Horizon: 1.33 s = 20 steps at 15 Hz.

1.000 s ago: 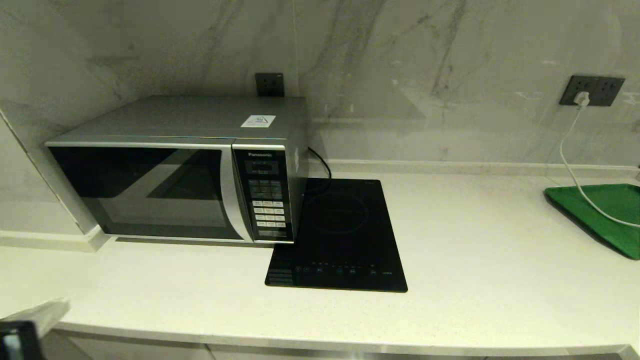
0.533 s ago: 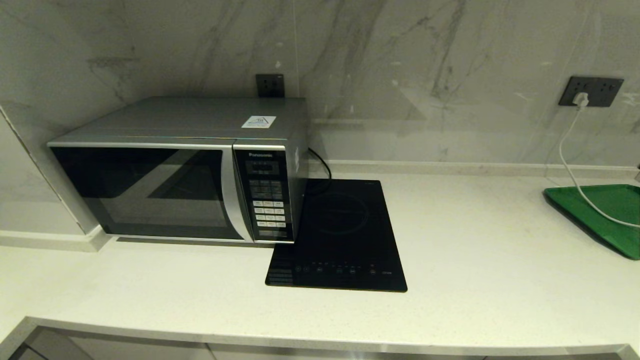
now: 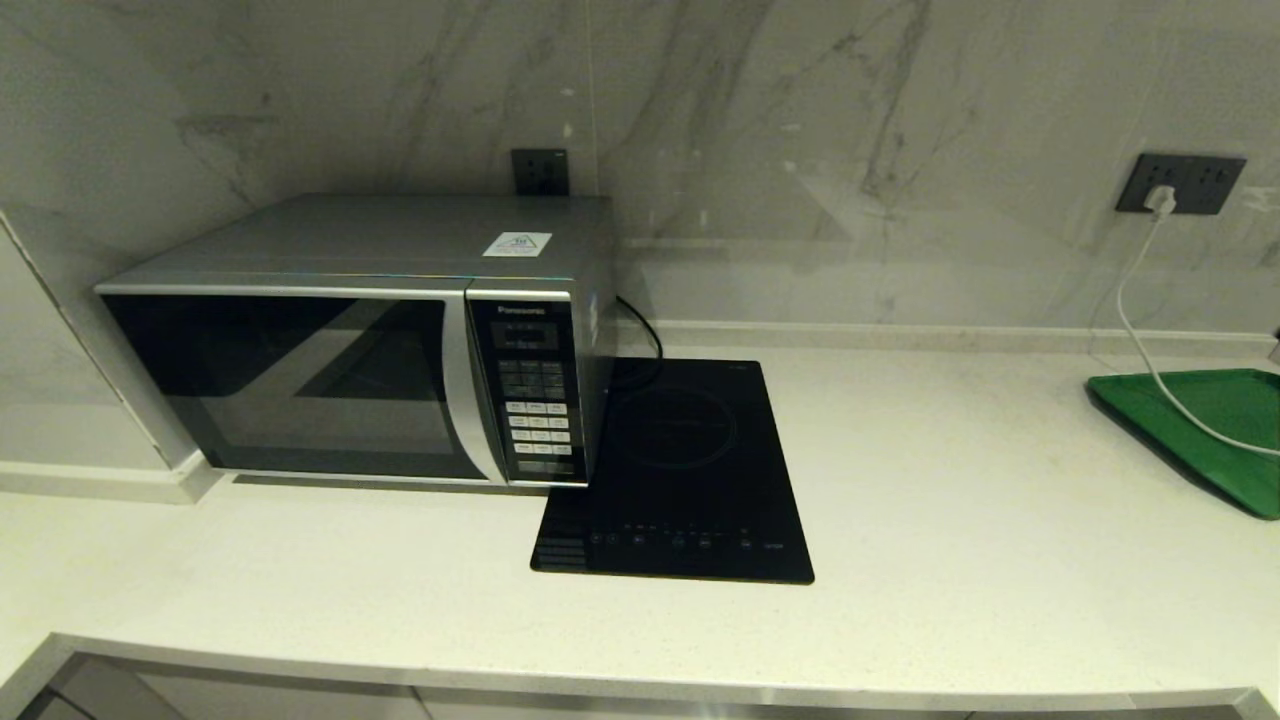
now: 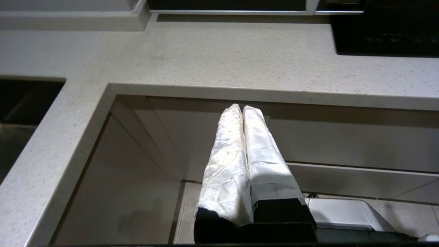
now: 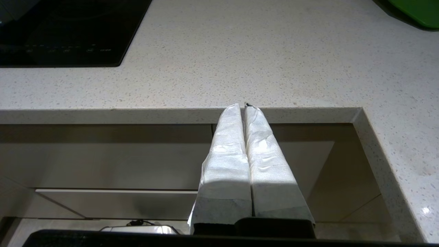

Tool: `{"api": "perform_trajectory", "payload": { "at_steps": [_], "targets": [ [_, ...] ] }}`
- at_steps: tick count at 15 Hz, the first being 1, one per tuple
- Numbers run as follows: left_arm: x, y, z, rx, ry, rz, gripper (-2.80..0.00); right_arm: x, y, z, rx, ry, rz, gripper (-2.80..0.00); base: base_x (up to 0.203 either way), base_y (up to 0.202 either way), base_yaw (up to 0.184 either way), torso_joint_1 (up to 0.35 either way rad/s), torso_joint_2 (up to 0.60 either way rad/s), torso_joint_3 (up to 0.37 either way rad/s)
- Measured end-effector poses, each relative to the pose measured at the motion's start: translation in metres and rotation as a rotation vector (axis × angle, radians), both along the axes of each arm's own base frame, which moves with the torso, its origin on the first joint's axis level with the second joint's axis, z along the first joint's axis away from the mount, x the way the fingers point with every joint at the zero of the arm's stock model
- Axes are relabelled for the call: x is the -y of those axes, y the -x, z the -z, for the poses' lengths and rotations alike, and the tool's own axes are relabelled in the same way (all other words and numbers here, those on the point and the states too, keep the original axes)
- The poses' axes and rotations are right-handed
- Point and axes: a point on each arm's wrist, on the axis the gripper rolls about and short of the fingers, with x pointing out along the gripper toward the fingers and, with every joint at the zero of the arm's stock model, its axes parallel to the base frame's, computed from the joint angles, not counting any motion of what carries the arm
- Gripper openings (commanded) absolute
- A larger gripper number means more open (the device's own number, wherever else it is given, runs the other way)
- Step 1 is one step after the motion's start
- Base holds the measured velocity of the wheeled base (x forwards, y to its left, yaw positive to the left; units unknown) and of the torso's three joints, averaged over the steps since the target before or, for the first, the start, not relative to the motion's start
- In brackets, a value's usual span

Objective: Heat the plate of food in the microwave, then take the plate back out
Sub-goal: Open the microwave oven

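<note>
The silver microwave (image 3: 370, 340) stands at the back left of the counter with its dark glass door closed. The plate of food is out of view. My left gripper (image 4: 242, 109) hangs below the counter's front edge in the left wrist view, its white-wrapped fingers pressed together and holding nothing. My right gripper (image 5: 241, 107) is likewise shut and empty, just below the counter edge in the right wrist view. Neither arm shows in the head view.
A black glass induction hob (image 3: 680, 470) lies right of the microwave. A green tray (image 3: 1210, 430) sits at the far right, with a white cable (image 3: 1140, 330) running over it from a wall socket. The pale counter (image 3: 980, 520) has a recessed front edge.
The left arm, seen at the bottom-left corner of the head view a second ago, has dropped out of that view. The microwave and the counter stand as before.
</note>
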Motion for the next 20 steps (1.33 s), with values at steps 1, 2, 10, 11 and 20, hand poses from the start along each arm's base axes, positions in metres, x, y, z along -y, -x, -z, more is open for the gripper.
{"api": "perform_trajectory", "payload": {
  "at_steps": [1, 2, 10, 11, 20],
  "targets": [
    [0.001, 0.003, 0.01, 0.021, -0.005, 0.024, -2.8, 0.0, 0.0, 0.0, 0.0, 0.0, 0.001, -2.8, 0.0, 0.0, 0.0, 0.0, 0.0, 0.0],
    [0.001, 0.005, 0.019, 0.051, -0.007, 0.056, -2.8, 0.0, 0.0, 0.0, 0.0, 0.0, 0.0, -2.8, 0.0, 0.0, 0.0, 0.0, 0.0, 0.0],
    [0.003, -0.053, 0.1, 0.193, -0.013, 0.128, -2.8, 0.0, 0.0, 0.0, 0.0, 0.0, 0.0, -2.8, 0.0, 0.0, 0.0, 0.0, 0.0, 0.0],
    [0.003, -0.055, 0.101, 0.223, -0.019, 0.137, -2.8, 0.0, 0.0, 0.0, 0.0, 0.0, 0.0, -2.8, 0.0, 0.0, 0.0, 0.0, 0.0, 0.0],
    [0.003, -0.056, 0.102, 0.243, -0.026, 0.141, -2.8, 0.0, 0.0, 0.0, 0.0, 0.0, 0.001, -2.8, 0.0, 0.0, 0.0, 0.0, 0.0, 0.0]
  ]
}}
